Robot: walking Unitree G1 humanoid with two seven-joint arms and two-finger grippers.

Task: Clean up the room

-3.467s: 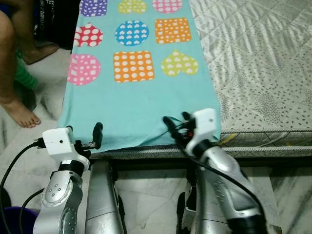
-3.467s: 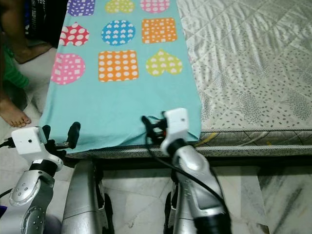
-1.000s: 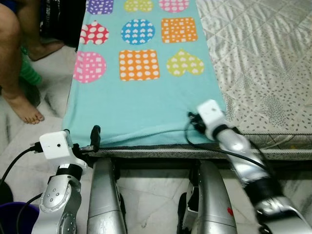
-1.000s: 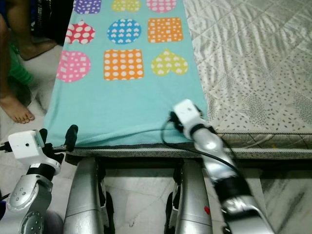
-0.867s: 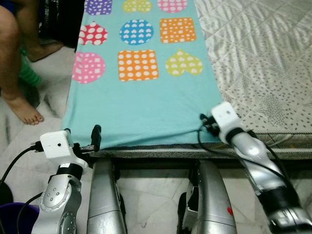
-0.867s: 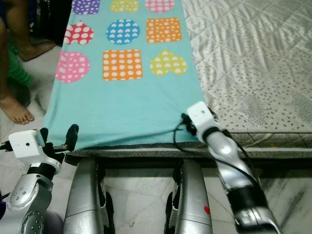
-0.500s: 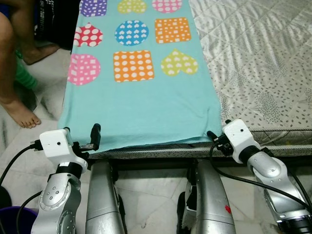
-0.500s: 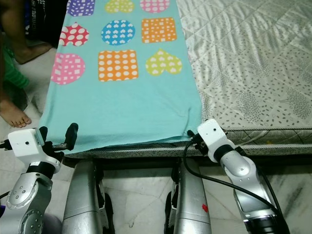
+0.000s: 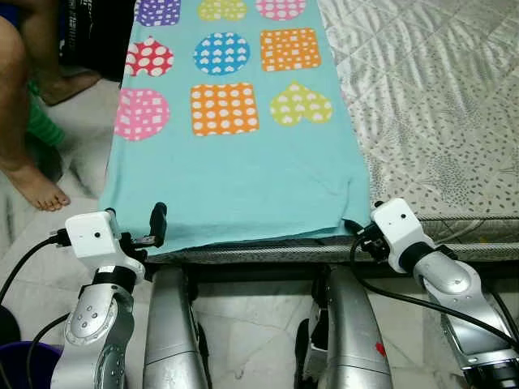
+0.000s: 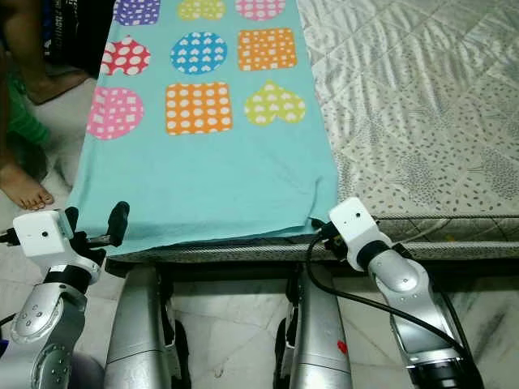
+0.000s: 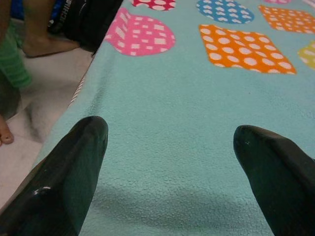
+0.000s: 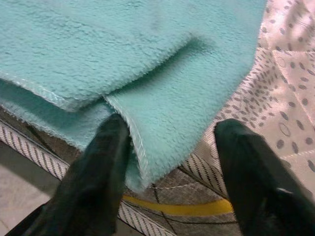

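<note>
Right pincer [image 12: 167, 147] hangs spread wide at the teal blanket's [image 9: 235, 178] near corner, gripping nothing. Left pincer [image 11: 172, 152] also gapes empty over the blanket, spread on the bed [image 9: 430, 105].

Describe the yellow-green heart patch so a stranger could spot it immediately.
On the bed lies a turquoise blanket printed with bright spotted shapes. In the row nearest the robot, the heart sits rightmost, beside the orange square. It is that row's only heart and only yellow-green shape.
</note>
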